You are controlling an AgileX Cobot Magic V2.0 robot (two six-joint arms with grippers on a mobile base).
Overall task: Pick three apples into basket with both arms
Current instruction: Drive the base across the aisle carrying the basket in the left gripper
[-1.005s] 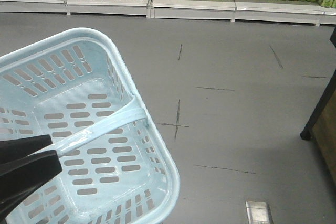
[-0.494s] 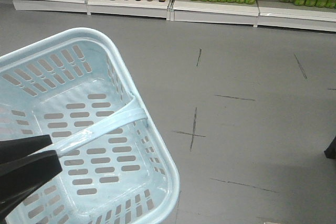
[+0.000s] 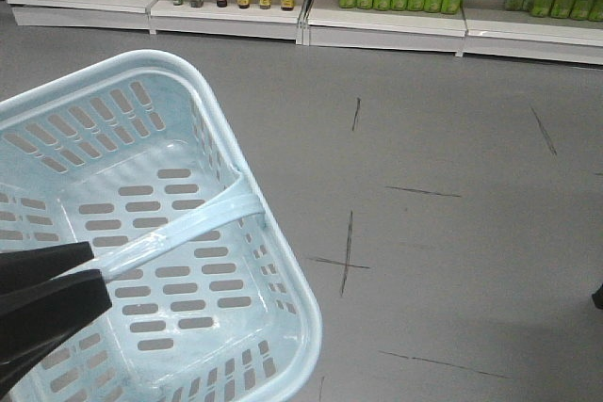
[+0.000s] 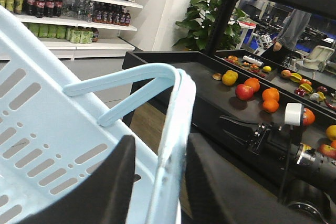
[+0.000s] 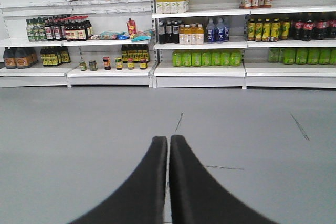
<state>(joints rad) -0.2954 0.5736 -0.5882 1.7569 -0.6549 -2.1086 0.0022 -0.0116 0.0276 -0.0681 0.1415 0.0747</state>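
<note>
The floor marks and shelves have slid across the front view while the basket keeps its place in frame. The base is probably repositioning, with the basket empty and no apple collected. The left gripper holds it up, fingers pinching the handle band. The right gripper points level over bare floor, fingers pressed together on nothing — fruit waits on the black display.

The right arm's matte black two-fingered gripper has its fingers pressed together, with nothing between them. Beneath it lies a smooth grey floor bearing thin dark line marks. Beyond stand white metal shelves stocked with bottles.
</note>
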